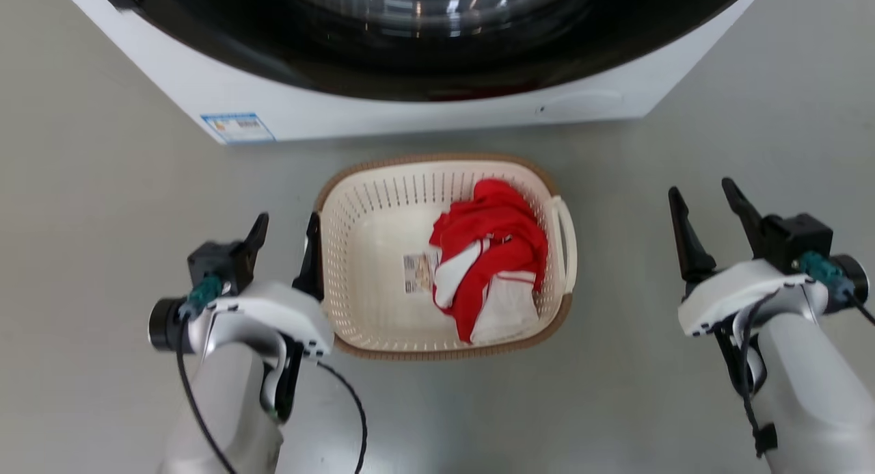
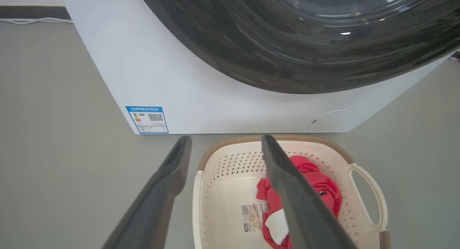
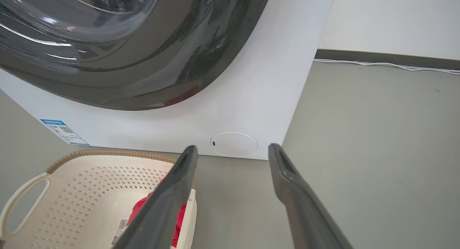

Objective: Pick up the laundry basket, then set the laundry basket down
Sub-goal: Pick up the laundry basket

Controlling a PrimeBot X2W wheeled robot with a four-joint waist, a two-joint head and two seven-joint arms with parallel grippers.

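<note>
The laundry basket, cream-white and perforated with a brown rim, stands on the grey floor in front of a washing machine. Inside lie a red and white garment and a paper label. My left gripper is open at the basket's left side. In the left wrist view the basket has its left rim between the fingers of that gripper; I cannot tell whether they touch. My right gripper is open over bare floor, well to the right of the right handle. The right wrist view has the basket left of this gripper.
A white washing machine with a dark round door stands just behind the basket, a blue label at its lower left corner. Grey floor lies to both sides. A white cable runs along the wall's foot at the far right.
</note>
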